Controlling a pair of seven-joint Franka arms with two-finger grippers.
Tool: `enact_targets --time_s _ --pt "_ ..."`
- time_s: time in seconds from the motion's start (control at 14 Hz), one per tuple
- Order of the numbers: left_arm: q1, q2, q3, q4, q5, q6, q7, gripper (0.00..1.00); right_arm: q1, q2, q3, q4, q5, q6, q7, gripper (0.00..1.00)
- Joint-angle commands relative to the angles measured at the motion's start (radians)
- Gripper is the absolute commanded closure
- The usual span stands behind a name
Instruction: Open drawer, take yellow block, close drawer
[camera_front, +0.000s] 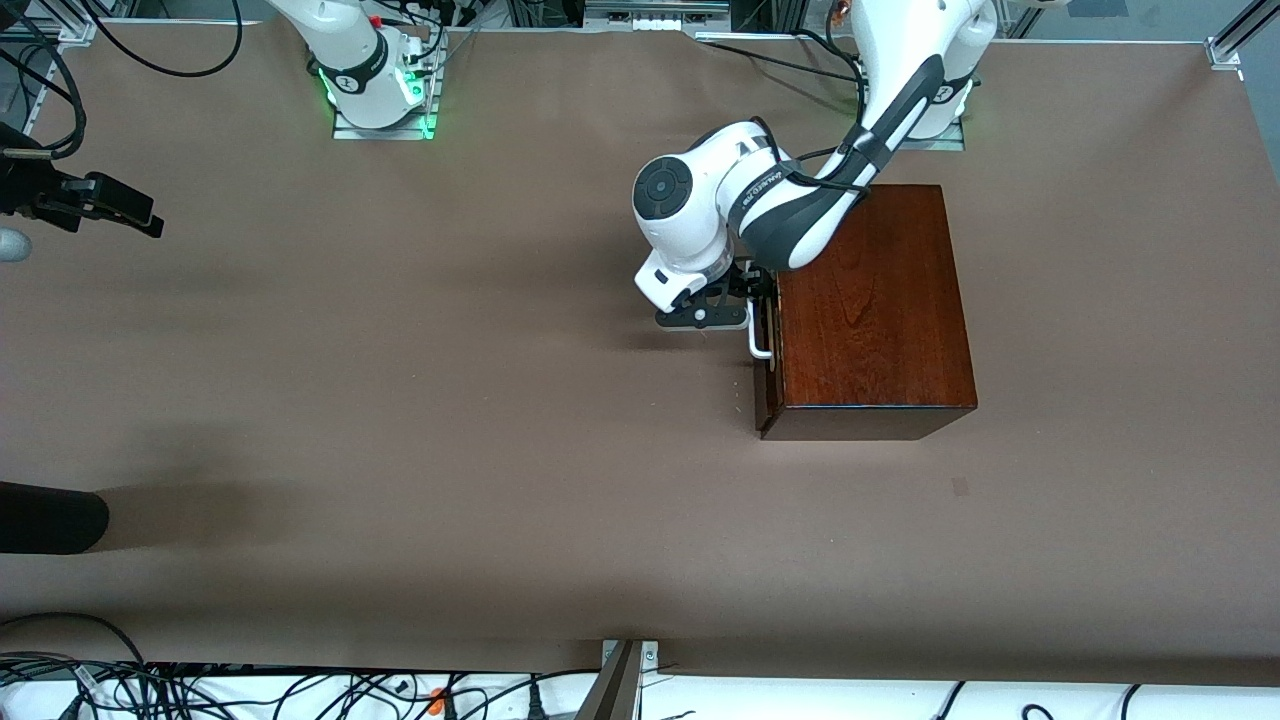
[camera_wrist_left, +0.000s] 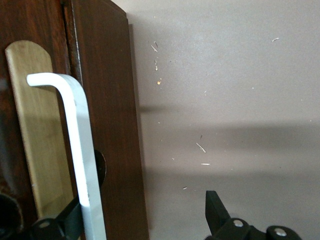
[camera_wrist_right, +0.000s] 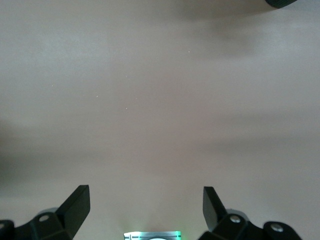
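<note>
The glossy dark-brown box stands toward the left arm's end of the table. The drawer faces the right arm's end; its dark front lies close against the box and no pale tray shows. My left gripper is open at the white bar handle. In the left wrist view the handle runs between the spread fingers of the left gripper, close to one finger, over a pale wood inlay. My right gripper waits open over the right arm's end, with bare table between the fingers of the right gripper. The yellow block is hidden.
A black rounded object juts in at the right arm's end, nearer the front camera. Cables lie along the near table edge. Brown tabletop spreads wide in front of the drawer.
</note>
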Motion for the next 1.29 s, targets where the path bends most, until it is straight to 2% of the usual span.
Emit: enact_targets --time_s 0.0,1.22 --pt "-0.01 0.031 -0.009 0.046 0.032 0.027 -0.06 0.0 -0.01 -0.007 0.007 0.006 0.009 -0.015 -0.015 0.0" --pt "-0.195 0.229 -0.011 0.345 0.015 0.025 -0.128 0.0 -0.01 -0.007 0.006 0.006 0.009 -0.016 -0.015 0.0"
